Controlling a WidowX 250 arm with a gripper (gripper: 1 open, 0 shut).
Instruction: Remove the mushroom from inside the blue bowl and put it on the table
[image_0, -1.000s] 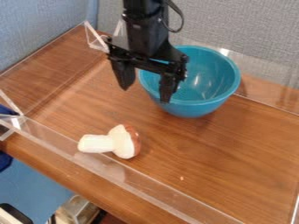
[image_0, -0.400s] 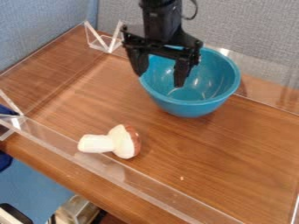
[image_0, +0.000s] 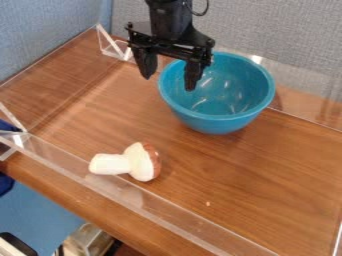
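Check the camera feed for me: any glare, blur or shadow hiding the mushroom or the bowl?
Camera view: soft even light, a pale sheen inside the blue bowl; mushroom sharp on the table with a faint shadow; open gripper slightly soft.

The mushroom (image_0: 126, 163) lies on its side on the table (image_0: 241, 175), near the clear front wall (image_0: 147, 222). Its white stem points left and its brown cap points right. The blue bowl (image_0: 218, 94) sits farther back, well apart from the mushroom. The black gripper (image_0: 170, 70) hangs over the bowl's left rim, pointing down. Its two fingers are spread wide and hold nothing.
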